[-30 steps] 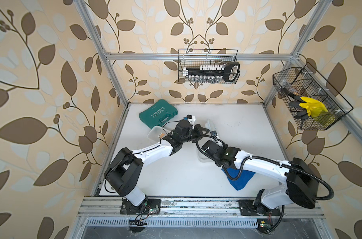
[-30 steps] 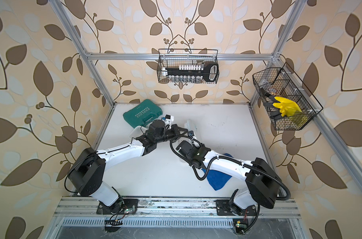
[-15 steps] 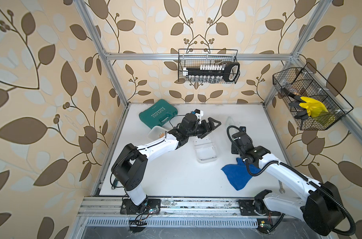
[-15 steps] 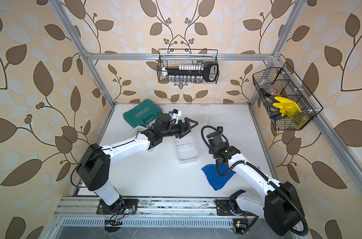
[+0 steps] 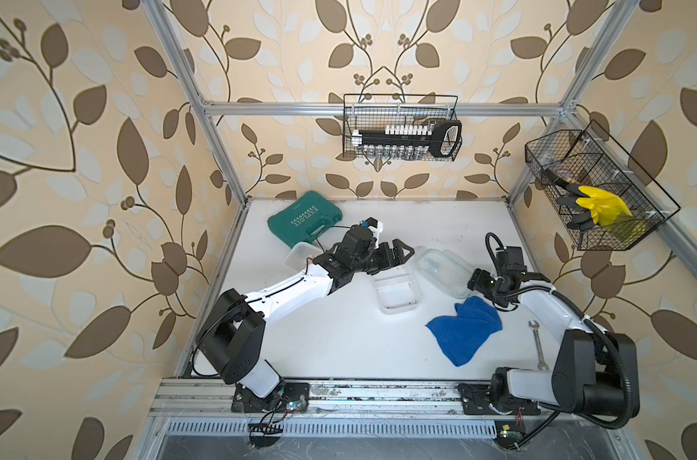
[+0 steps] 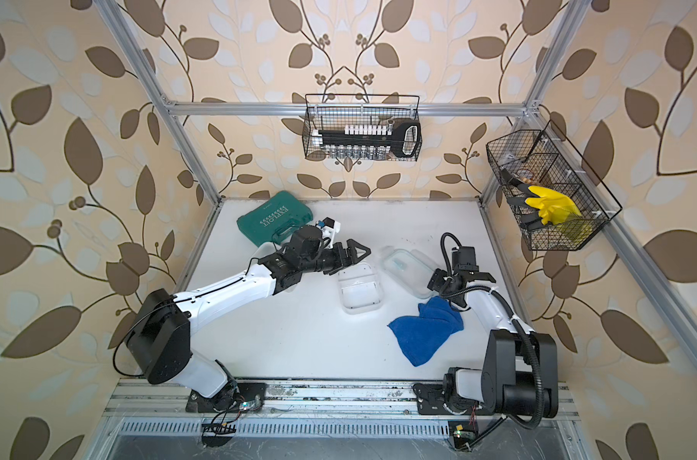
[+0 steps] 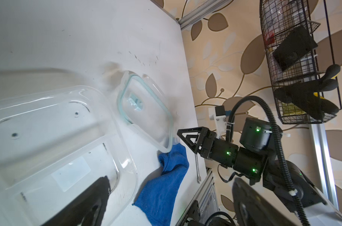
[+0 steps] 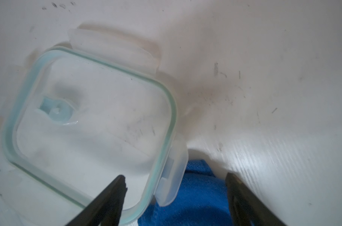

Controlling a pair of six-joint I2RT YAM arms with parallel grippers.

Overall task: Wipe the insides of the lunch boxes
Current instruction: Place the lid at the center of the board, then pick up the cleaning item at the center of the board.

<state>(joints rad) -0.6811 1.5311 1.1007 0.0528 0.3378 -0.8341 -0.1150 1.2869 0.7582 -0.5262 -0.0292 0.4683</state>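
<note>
Clear, rounded, divided plastic box (image 5: 398, 294); soft blue cloth (image 5: 464, 330) near it; left gripper (image 5: 400, 259) and right gripper (image 8: 175, 177) both splayed, empty.

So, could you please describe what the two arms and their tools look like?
The left arm and right arm have white links and black joints. The left tool and right tool have black fingers shaped as open triangles. A black ribbed hose runs along the right arm; green lights glow on its joints.
</note>
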